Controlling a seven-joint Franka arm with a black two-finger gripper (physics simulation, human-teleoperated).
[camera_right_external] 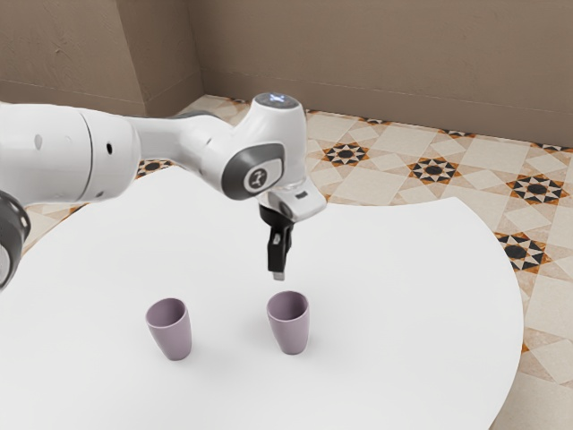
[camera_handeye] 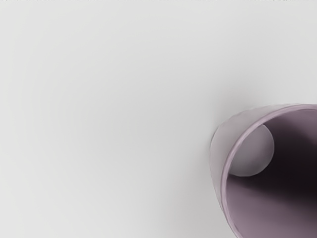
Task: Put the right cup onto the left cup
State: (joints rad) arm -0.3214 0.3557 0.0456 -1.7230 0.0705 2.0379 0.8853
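Note:
In the exterior view my gripper (camera_right_external: pixel 278 274) points down just above and slightly behind the rim of the mauve cup (camera_right_external: pixel 291 333) at the exterior view's right, apart from it. The other mauve cup (camera_right_external: pixel 175 339), of like shape, stands upright toward the exterior view's left, with a gap between the two. Both have their mouths up. In the wrist view one mauve cup (camera_handeye: pixel 270 213) is seen from above near the hand, partly cut off, with its inside and round bottom visible. Whether my gripper is open or shut is not visible.
Both cups stand on a white table (camera_right_external: pixel 403 305) with a curved edge. The arm (camera_right_external: pixel 179 139) reaches in over it from the exterior view's left. Beyond the edge lie a patterned tile floor (camera_right_external: pixel 380 179) and a brown wall (camera_right_external: pixel 403 63).

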